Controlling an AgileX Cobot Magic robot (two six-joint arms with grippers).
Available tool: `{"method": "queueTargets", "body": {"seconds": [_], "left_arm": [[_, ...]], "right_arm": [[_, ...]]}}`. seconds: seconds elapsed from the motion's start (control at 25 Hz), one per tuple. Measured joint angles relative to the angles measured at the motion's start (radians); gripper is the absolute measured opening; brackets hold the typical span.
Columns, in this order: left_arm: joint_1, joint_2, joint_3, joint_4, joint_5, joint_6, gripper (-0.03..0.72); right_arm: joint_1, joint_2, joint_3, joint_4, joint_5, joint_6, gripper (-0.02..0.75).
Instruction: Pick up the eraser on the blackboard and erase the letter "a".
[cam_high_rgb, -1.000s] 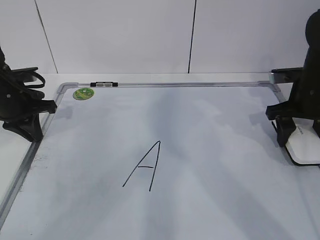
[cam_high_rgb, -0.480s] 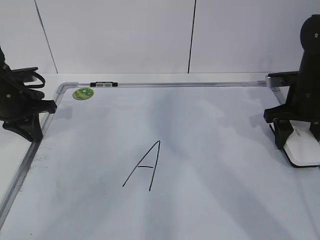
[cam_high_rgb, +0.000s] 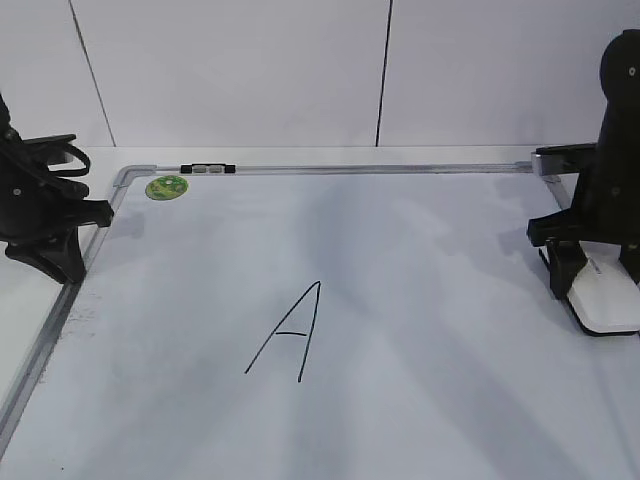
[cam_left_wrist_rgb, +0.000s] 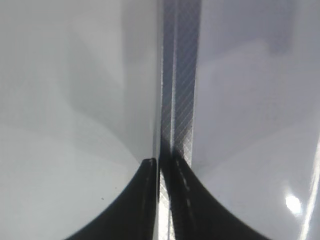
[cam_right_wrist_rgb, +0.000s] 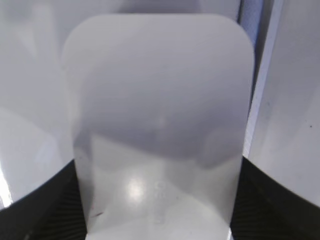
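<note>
The blackboard (cam_high_rgb: 420, 240) lies flat and fills the table. The eraser (cam_high_rgb: 607, 300) is at the board's right edge, white top up. My right gripper (cam_high_rgb: 598, 285) is shut on the eraser; in the right wrist view its black jaws (cam_right_wrist_rgb: 160, 205) press both long sides of the eraser (cam_right_wrist_rgb: 160, 110). My left gripper (cam_high_rgb: 55, 255) is shut and empty over the board's left frame, which runs between its tips in the left wrist view (cam_left_wrist_rgb: 162, 167). No lowercase "a" shows in any view. Only a capital "A" (cam_high_rgb: 290, 335) is on the board.
A round green sticker (cam_high_rgb: 167, 187) sits in the far left corner of the board. A small black-and-silver clip (cam_high_rgb: 205, 169) sits on the far frame. The grey frame rail (cam_left_wrist_rgb: 180, 90) runs under the left gripper. A white wall stands behind.
My right arm has shifted slightly left with the eraser between its jaws. The left arm has not moved.
</note>
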Motion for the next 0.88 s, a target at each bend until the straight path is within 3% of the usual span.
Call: {"method": "queueTargets", "body": {"seconds": [0.16,0.36,0.6,0.88], "left_arm": [[0.000,0.000,0.000,0.000,0.000,0.000,0.077],[0.000,0.000,0.000,0.000,0.000,0.000,0.078],[0.000,0.000,0.000,0.000,0.000,0.000,0.078],[0.000,0.000,0.000,0.000,0.000,0.000,0.078]], "right_arm": [[0.000,0.000,0.000,0.000,0.000,-0.001,0.582],[0.000,0.000,-0.001,0.000,0.000,-0.001,0.666],[0.000,0.000,-0.022,0.000,0.014,-0.001,0.675],[0.000,0.000,-0.176,0.004,0.040,0.011,0.673]]}}
